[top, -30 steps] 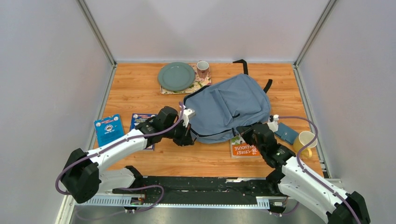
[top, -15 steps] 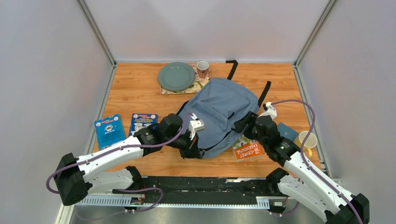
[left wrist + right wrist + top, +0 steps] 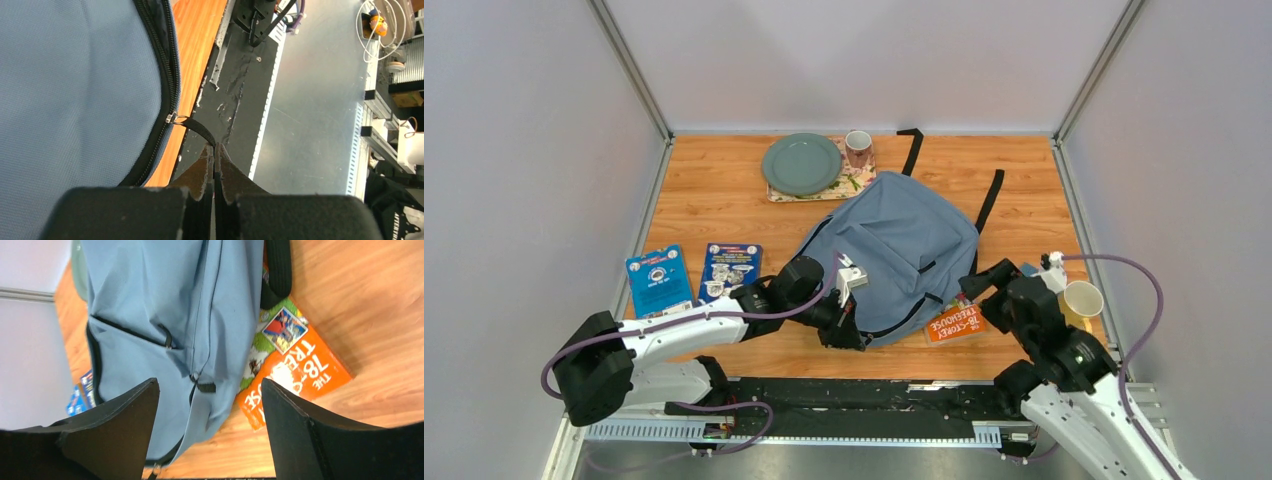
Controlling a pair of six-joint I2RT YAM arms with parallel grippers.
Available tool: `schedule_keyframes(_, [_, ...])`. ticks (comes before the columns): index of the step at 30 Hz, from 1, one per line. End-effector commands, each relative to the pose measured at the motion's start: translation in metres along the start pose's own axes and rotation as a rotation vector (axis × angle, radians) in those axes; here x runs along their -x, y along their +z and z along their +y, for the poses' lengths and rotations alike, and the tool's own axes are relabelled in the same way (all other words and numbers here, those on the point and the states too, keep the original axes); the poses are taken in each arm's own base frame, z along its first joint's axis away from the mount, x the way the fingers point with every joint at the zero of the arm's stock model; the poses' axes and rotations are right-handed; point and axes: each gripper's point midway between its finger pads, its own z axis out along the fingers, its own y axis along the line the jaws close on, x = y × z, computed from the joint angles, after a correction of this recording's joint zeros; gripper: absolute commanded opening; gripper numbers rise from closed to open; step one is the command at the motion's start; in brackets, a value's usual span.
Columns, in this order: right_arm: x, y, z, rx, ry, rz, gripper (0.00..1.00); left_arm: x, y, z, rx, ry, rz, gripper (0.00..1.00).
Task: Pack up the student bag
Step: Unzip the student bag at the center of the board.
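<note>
Swung round since a second ago, the bag (image 3: 894, 250) now lies at a slant in the middle of the table (image 3: 714, 210). Its black straps trail toward the far right and its near corner has been dragged closer to the arms. The right gripper (image 3: 984, 285) has let go and drawn back. In its wrist view the jaws stand wide apart with nothing between them, hovering over the bag's right edge where it overlaps the orange book (image 3: 295, 375). The left gripper (image 3: 215, 150) is clenched tight on the black zip pull (image 3: 200, 131), which runs taut from the slider at the bag's near edge. My guess is that this pinch is there to run the zip along its track and open the main compartment, and that the bag was turned so the track lines up with the arm's pull. The right arm probably steadied the fabric during the turn and is now free — either to brace the bag again or to fetch something. Nothing looks packed yet. The book is half under the bag, two blue booklets (image 3: 692, 272) lie to the left, and a plate (image 3: 801, 164) and cup (image 3: 858, 148) sit at the far edge. A yellow mug (image 3: 1082, 300) stands at the right, just beside the right arm's wrist. With only one point held, the soft bag may slide rather than unzip.
</note>
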Motion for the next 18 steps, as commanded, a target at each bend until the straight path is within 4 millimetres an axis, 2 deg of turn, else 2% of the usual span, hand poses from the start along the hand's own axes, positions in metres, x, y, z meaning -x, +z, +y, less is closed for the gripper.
schedule_keyframes(1, [-0.037, -0.016, -0.019, 0.032, 0.149, 0.141, 0.77, 0.014, 0.002, -0.006, -0.015, 0.040, -0.045, 0.00])
schedule_keyframes(2, [-0.051, -0.020, -0.007, 0.108, 0.179, 0.218, 0.78, 0.014, 0.002, -0.003, -0.001, 0.047, -0.048, 0.00])
schedule_keyframes(3, [-0.059, -0.014, 0.001, 0.181, 0.210, 0.239, 0.78, 0.008, 0.001, 0.003, 0.033, 0.029, -0.025, 0.00])
schedule_keyframes(5, [-0.076, -0.015, 0.011, 0.233, 0.261, 0.329, 0.78, 0.007, 0.001, 0.006, 0.046, 0.035, -0.018, 0.00])
schedule_keyframes(8, [-0.094, -0.009, 0.023, 0.265, 0.281, 0.397, 0.78, 0.008, 0.000, 0.009, 0.069, 0.035, -0.039, 0.00])
schedule_keyframes(9, [-0.094, -0.010, 0.039, 0.322, 0.291, 0.397, 0.78, 0.009, 0.000, 0.011, 0.080, 0.033, -0.048, 0.00])
schedule_keyframes(10, [-0.111, -0.013, 0.041, 0.296, 0.296, 0.458, 0.78, 0.011, 0.000, 0.013, 0.088, 0.029, -0.054, 0.00])
schedule_keyframes(12, [-0.109, -0.007, 0.049, 0.293, 0.300, 0.386, 0.79, 0.013, 0.001, 0.011, 0.084, 0.017, -0.054, 0.00])
schedule_keyframes(13, [-0.125, -0.010, 0.052, 0.281, 0.270, 0.421, 0.80, 0.014, 0.002, 0.010, 0.081, 0.020, -0.055, 0.00])
schedule_keyframes(14, [-0.125, -0.006, 0.056, 0.274, 0.294, 0.393, 0.82, 0.016, 0.002, 0.010, 0.080, 0.020, -0.060, 0.00])
schedule_keyframes(15, [-0.129, -0.008, 0.067, 0.301, 0.310, 0.402, 0.83, 0.016, 0.002, 0.011, 0.086, 0.019, -0.059, 0.00])
schedule_keyframes(17, [-0.145, 0.000, 0.065, 0.231, 0.293, 0.432, 0.84, 0.017, 0.002, 0.011, 0.087, 0.017, -0.064, 0.00])
schedule_keyframes(18, [-0.148, 0.003, 0.067, 0.217, 0.289, 0.433, 0.84, 0.018, 0.001, 0.010, 0.088, 0.014, -0.066, 0.00])
